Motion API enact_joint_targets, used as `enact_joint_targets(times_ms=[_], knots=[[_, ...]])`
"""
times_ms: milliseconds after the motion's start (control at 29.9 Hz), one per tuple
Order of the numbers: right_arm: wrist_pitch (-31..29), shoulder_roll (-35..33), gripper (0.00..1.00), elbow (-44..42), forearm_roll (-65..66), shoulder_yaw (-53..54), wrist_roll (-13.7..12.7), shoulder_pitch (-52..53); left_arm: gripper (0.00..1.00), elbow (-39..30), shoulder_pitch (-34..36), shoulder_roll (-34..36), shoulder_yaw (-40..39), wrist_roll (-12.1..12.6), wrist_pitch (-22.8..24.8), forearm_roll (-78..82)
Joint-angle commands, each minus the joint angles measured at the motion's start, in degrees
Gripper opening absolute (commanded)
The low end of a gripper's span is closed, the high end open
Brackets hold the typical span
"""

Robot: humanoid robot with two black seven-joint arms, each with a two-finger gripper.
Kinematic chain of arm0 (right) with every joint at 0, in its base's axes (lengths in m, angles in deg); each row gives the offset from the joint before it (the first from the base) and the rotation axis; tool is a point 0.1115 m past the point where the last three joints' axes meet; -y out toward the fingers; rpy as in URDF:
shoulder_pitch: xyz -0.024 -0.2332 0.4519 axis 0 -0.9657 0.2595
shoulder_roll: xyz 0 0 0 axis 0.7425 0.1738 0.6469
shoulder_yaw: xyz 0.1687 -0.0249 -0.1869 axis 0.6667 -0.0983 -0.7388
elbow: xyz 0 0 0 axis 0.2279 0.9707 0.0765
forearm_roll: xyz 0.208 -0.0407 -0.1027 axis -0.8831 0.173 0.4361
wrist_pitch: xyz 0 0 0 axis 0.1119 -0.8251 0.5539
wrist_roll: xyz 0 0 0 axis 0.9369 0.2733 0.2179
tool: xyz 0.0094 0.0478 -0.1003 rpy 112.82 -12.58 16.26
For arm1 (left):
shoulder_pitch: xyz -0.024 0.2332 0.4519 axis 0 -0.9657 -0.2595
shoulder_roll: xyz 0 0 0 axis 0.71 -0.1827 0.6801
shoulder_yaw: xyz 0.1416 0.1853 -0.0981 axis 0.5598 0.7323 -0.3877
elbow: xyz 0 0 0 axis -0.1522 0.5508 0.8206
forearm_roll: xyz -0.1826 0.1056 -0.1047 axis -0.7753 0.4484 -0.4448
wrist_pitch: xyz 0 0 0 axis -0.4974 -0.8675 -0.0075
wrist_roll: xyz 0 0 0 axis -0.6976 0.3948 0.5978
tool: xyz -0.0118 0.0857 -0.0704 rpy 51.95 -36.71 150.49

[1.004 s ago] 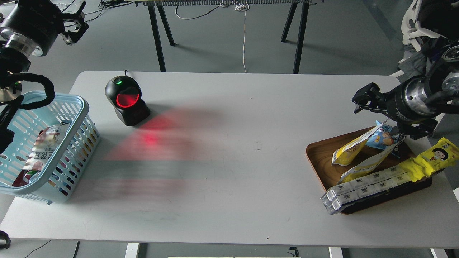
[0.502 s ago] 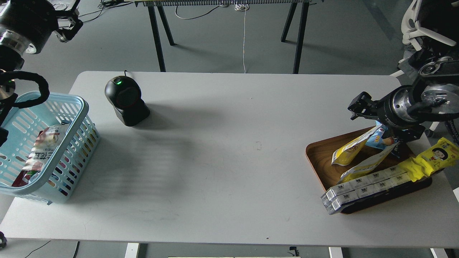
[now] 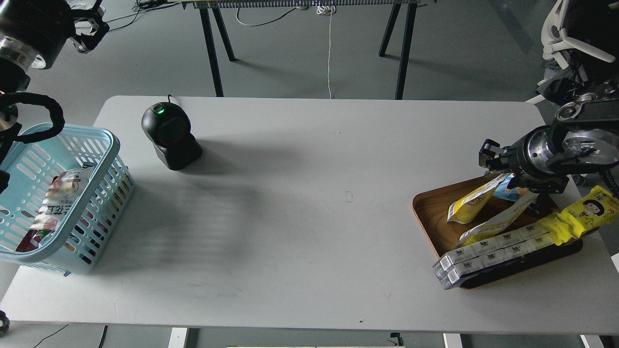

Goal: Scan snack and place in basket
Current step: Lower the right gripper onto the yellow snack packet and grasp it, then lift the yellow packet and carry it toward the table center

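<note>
The snack (image 3: 470,202), a yellow pouch with a white top, leans in the brown wooden tray (image 3: 427,216) at the right. My right gripper (image 3: 493,162) is down at the pouch's upper end, its fingers closing on it. The light blue basket (image 3: 103,170) stands at the table's left edge with a red and white pack (image 3: 57,203) inside. My left gripper (image 3: 89,25) is high at the far left, behind the basket, dark and small.
A black scanner (image 3: 169,135) with a green light stands at the back left. The tray also holds a second yellow pouch (image 3: 495,221), a small blue bag (image 3: 513,193), a long yellow wrapper with a cartoon face (image 3: 582,213) and a row of white boxes (image 3: 493,252).
The scanner's red light has gone out. My right gripper has come down and turned toward the pouch's top end. My left arm has barely moved.
</note>
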Motion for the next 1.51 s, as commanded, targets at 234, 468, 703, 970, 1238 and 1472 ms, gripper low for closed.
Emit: enact_joint_targets(times_ms=[234, 468, 703, 970, 1238, 1472], knots=[[-0.2, -0.4, 0.0, 0.3, 0.0, 0.0, 0.0, 0.4, 1.0, 0.0, 0.0, 0.7, 0.1, 0.0, 0.0, 0.0], [-0.1, -1.6, 0.0, 0.9, -0.2, 0.8, 0.0, 2.5, 1.0, 0.0, 0.0, 0.6, 0.1, 0.0, 0.0, 0.0], [0.8, -2.8, 0.0, 0.7, -0.9, 1.4, 0.0, 8.5, 1.0, 0.0, 0.3, 0.5, 0.0, 0.1, 0.0, 0.0], [8.6, -2.0, 0.0, 0.2, -9.2, 8.7, 0.0, 12.5, 1.0, 0.0, 0.8, 0.4, 0.1, 0.1, -0.1, 0.0], [12.8, 7.2, 0.0, -0.5, -17.7, 13.7, 0.0, 14.1, 1.0, 0.0, 1.5, 0.4, 0.1, 0.2, -0.2, 0.0], [12.9, 18.4, 0.0, -6.5, -20.0, 17.2, 0.0, 9.6, 1.0, 0.0, 1.6, 0.5, 0.1, 0.1, -0.4, 0.0]])
